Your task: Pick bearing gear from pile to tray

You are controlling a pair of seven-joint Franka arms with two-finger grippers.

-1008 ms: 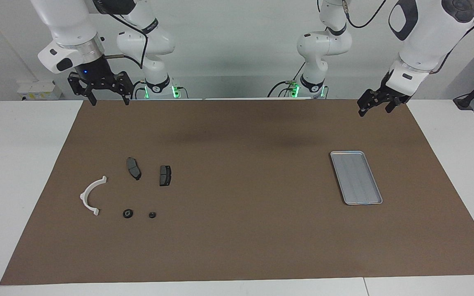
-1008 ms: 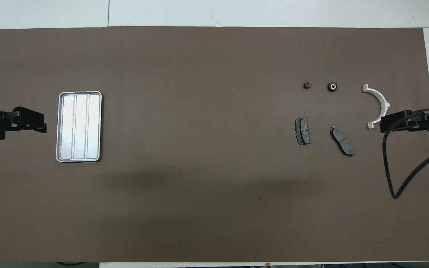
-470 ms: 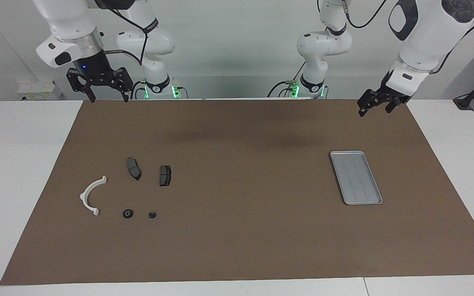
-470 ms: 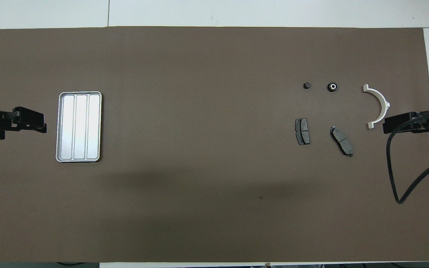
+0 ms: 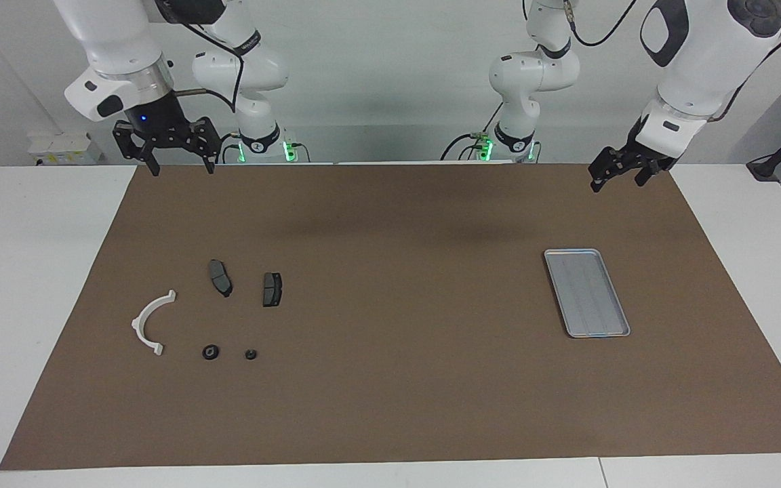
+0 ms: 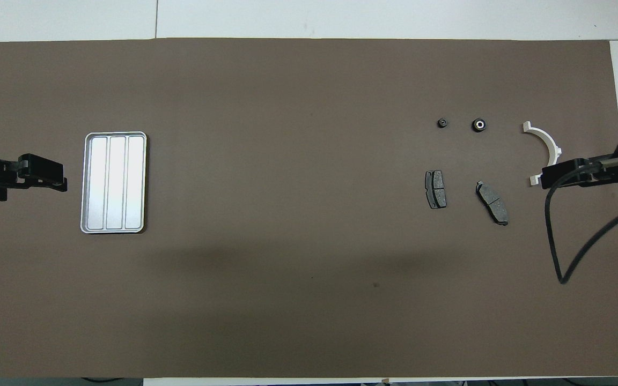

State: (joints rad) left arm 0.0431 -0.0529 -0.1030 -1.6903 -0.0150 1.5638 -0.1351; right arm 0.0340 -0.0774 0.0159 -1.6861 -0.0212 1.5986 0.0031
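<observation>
Our right gripper (image 5: 178, 163) hung high with its fingers spread and empty, above the mat's robot-side edge at the pile's end of the table. Our left gripper (image 5: 617, 175) waited, also spread and empty, above the mat near the shallow silver metal tray (image 5: 587, 292), which held nothing.

The target, we judged, was the larger black round bearing gear with a pale centre (image 5: 211, 352), lying flat on the brown mat (image 5: 397, 400), just beside the white half-ring plastic bracket (image 5: 150, 322) and near the smaller black round piece (image 5: 251, 354). Two dark grey brake pads (image 5: 247, 283) lay nearer the robots.

The risk we saw: fingers descending off-centre could nudge the low gear aside, clip the bracket, or close on the wrong round piece.
</observation>
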